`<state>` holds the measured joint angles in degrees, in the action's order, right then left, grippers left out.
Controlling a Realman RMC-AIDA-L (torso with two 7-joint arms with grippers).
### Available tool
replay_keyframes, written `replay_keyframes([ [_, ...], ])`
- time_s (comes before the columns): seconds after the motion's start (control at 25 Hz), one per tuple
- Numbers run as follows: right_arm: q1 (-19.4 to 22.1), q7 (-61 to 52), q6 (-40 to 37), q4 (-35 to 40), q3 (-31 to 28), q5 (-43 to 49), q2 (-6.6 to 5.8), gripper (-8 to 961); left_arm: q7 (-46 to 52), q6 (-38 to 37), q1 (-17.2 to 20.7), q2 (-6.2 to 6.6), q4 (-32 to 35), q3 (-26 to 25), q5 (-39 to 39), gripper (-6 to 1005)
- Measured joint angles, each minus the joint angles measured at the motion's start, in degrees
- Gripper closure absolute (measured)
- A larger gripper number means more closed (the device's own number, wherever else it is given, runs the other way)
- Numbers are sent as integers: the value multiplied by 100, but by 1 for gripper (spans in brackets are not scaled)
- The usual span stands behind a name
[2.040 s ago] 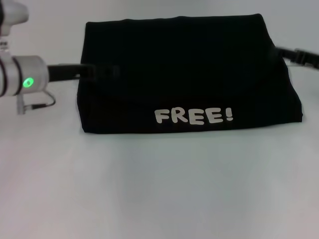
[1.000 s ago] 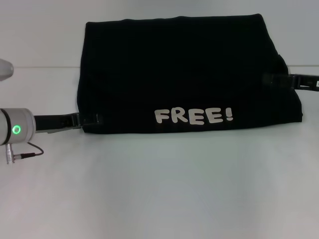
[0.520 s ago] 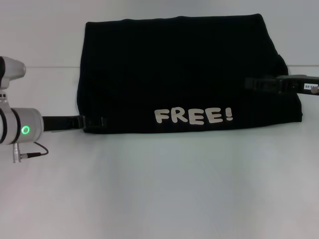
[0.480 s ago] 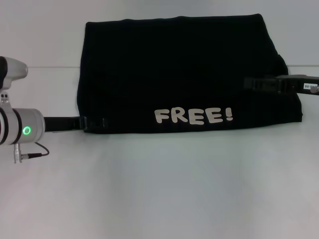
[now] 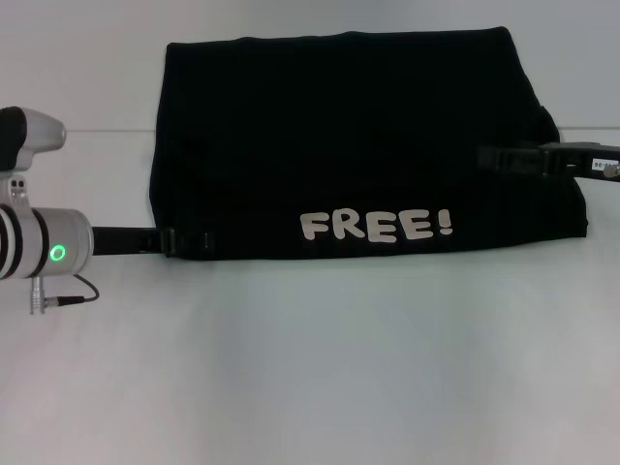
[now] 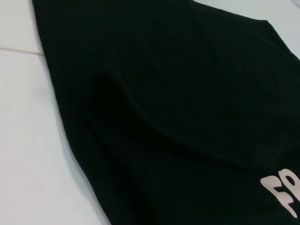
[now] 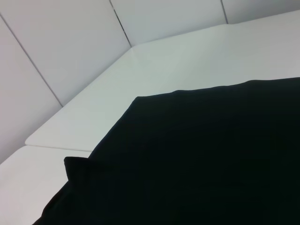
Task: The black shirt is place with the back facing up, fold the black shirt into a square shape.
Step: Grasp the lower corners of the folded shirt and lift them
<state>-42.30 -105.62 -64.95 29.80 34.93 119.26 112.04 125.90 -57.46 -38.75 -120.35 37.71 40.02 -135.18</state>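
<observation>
White "FREE!" lettering (image 5: 376, 226) on folded black shirt (image 5: 339, 116)

**Both pincers shift along the shirt's edges**

The left pincer (image 5: 189, 240) drops from the black shirt (image 5: 349, 136)'s upper left edge to its near-left corner. The right pincer (image 5: 494, 158) moves inward over the shirt's right edge.

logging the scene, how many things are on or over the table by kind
black shirt, folded, white FREE! print: 1
claws: 2, the left claw at the shirt's near left corner, the right claw over its right edge
table: 1
total: 4
</observation>
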Motion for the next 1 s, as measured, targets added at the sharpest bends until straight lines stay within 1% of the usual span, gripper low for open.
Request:
replay_keyframes([
  [0.12,9,1,7,35,-10,0,6,29,0,2,-3,35,0,-4,-4,212],
  [0.32,18,13,9,73,-39,-4,20,28,-5,28,-24,53,-28,1,-235,416],
  [0.56,17,28,9,103,-62,-7,25,29,-13,56,-42,48,-45,6,-298,615],
  [0.8,81,-10,155,227,-25,52,62,28,-54,59,-65,47,-63,5,-302,746],
  [0.88,103,-113,273,228,-15,151,48,28,-60,60,-71,53,-64,5,-304,790],
  [1.0,149,-446,434,243,-17,401,-22,28,-60,39,-72,54,-50,5,-307,856],
])
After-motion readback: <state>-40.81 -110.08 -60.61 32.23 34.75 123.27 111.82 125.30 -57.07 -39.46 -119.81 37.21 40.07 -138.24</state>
